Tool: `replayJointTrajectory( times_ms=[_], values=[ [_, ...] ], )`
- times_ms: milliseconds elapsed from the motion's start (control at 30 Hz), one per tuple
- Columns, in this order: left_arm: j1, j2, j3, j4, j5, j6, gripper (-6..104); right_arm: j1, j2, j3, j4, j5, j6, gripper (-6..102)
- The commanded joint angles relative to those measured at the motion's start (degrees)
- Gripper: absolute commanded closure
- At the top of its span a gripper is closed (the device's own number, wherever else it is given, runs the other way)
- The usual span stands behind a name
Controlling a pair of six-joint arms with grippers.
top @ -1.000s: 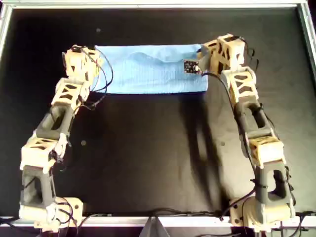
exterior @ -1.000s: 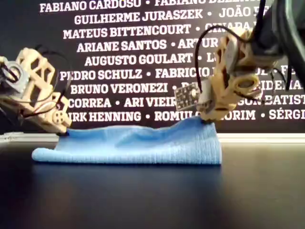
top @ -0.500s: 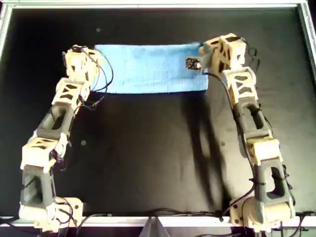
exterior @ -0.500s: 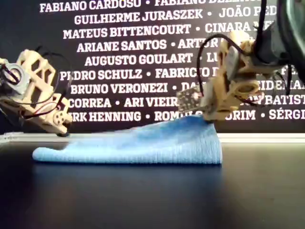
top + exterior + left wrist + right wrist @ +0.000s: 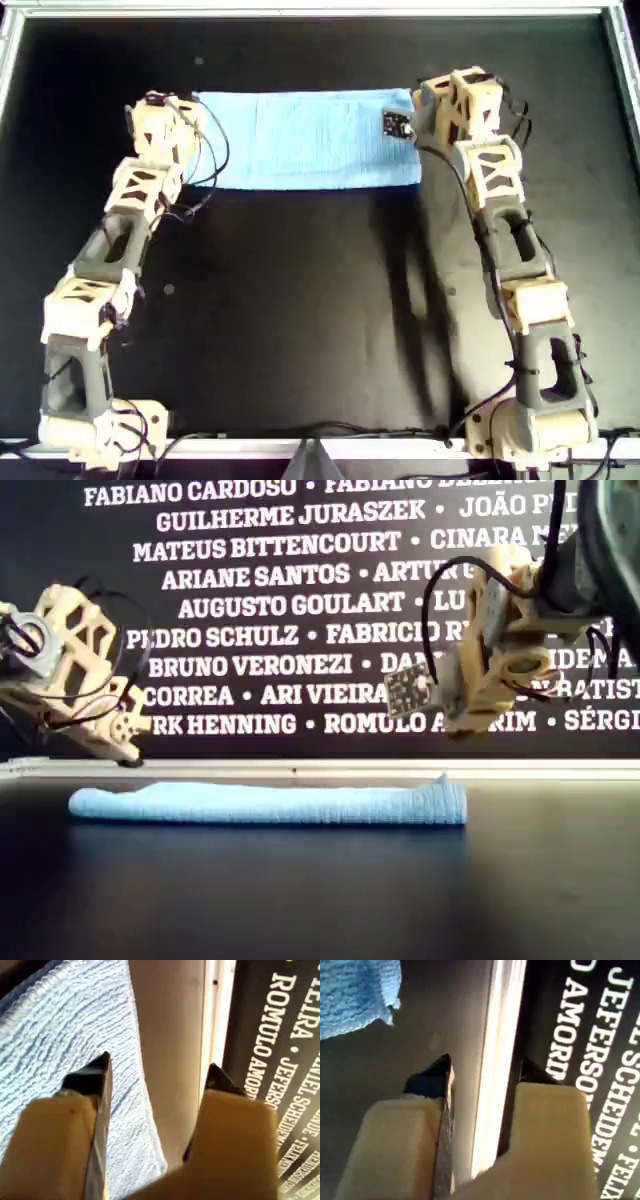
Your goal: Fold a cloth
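The light blue cloth (image 5: pixel 300 140) lies flat as a long strip near the table's far rim; it also shows in the exterior view (image 5: pixel 270 803). My first gripper (image 5: pixel 172 112) (image 5: pixel 128 758) is open and low at the cloth's end on the overhead view's left. In the first wrist view (image 5: pixel 160 1062) one finger is over the cloth's far edge (image 5: pixel 60 1035) and the other over bare table. My second gripper (image 5: pixel 428 100) (image 5: pixel 450 728) is open and empty, raised above the cloth's far corner on the overhead view's right. Its wrist view (image 5: pixel 485 1060) shows only that corner (image 5: pixel 350 995).
The black table (image 5: pixel 300 320) has a metal rim (image 5: pixel 300 12) close behind the cloth; the rim also shows in the wrist views (image 5: pixel 220 1010) (image 5: pixel 487 1010). A dark banner with white names (image 5: pixel 300 580) stands right behind the rim. Both arms reach in from the near edge.
My second gripper let go of the cloth's raised far corner and moved up and to the exterior view's right. The cloth dropped flat. My first gripper barely moved.
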Motion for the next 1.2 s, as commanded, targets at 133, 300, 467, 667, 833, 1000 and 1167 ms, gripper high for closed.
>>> replayJointTrajectory(
  times_ms=[133, 300, 467, 667, 833, 1000, 1167],
  values=[
    [0.4, 44.8, 22.2, 16.2, -0.4, -0.5, 31, 1.3, 29.0, -3.8, 23.6, -0.6, -0.35, 41],
    [1.1, 77.8, 43.9, 21.4, -0.4, -0.7, 31, 0.3, 44.6, -4.9, 43.3, -0.4, 0.62, 41],
    [0.5, 104.8, 63.6, 21.5, -0.4, -0.7, 32, 0.1, 59.2, -4.9, 49.7, 0.5, 0.62, 38],
    [1.2, 114.3, 74.5, 21.5, -0.4, -0.7, 32, 0.0, 70.2, -3.3, 50.9, 0.6, 0.88, 30],
    [1.2, 114.4, 75.9, 21.5, -0.4, -0.7, 32, -0.2, 79.6, -2.5, 56.3, 0.6, 0.88, 31],
    [0.5, 114.4, 75.9, 22.0, -0.4, -3.5, 32, -2.2, 89.5, 13.3, 56.4, 0.6, 1.41, 31],
    [1.2, 114.4, 76.0, 27.2, -0.2, -11.2, 32, -3.9, 103.4, 42.9, 53.6, 0.6, 5.27, 30]
  ],
)
